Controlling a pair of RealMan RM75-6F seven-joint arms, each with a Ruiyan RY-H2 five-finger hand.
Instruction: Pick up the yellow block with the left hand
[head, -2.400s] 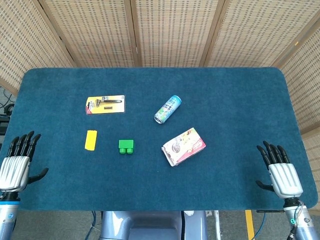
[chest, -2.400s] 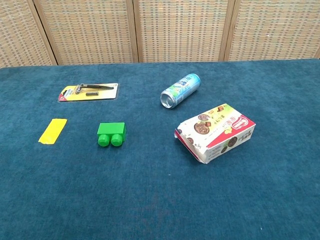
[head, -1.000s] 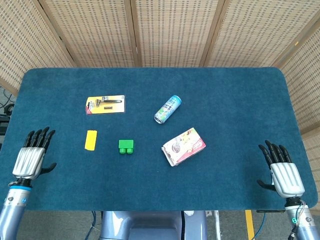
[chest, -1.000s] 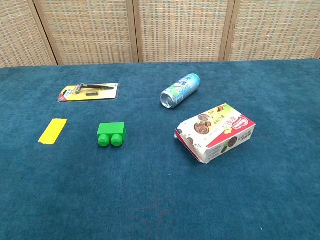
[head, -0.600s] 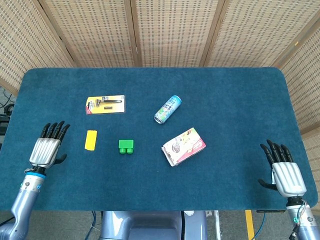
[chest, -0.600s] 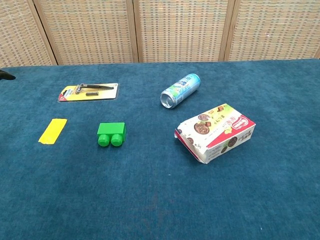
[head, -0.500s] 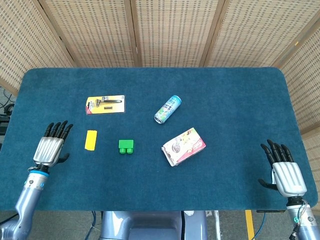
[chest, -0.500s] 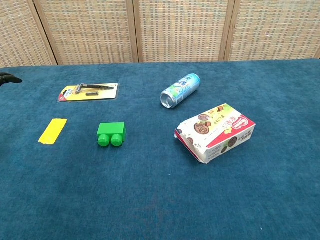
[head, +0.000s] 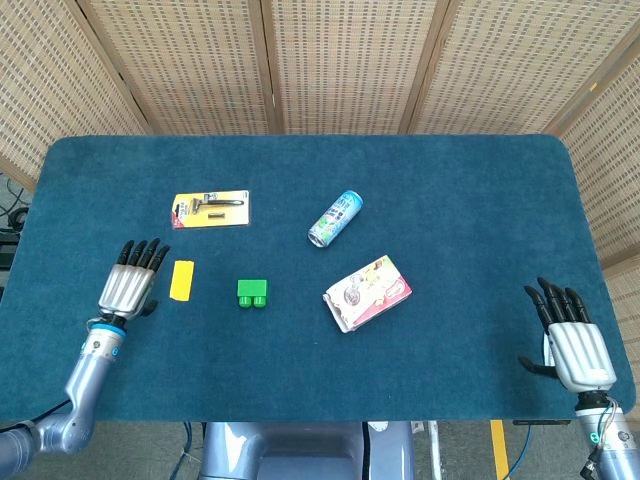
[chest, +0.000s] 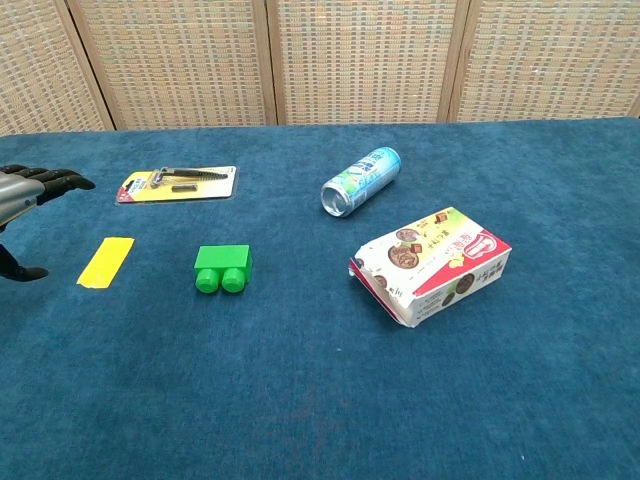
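Approach stage only: left hand (head: 130, 281) open, empty, just beside yellow block (head: 181, 280), no contact. Grasp & lift outstanding. Right hand (head: 573, 343) open, idle.

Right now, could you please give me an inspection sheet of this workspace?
Surface: blue cloth table, flat.
Job's things: yellow block lying flat, untouched.
Clutter: green block, razor pack, can on its side, snack box.
Hands: left hand open, just left of the yellow block, apart from it; right hand open at the table's right edge.
Cables: a blue cable below the table's front edge.
Surroundings: woven screen panels behind.
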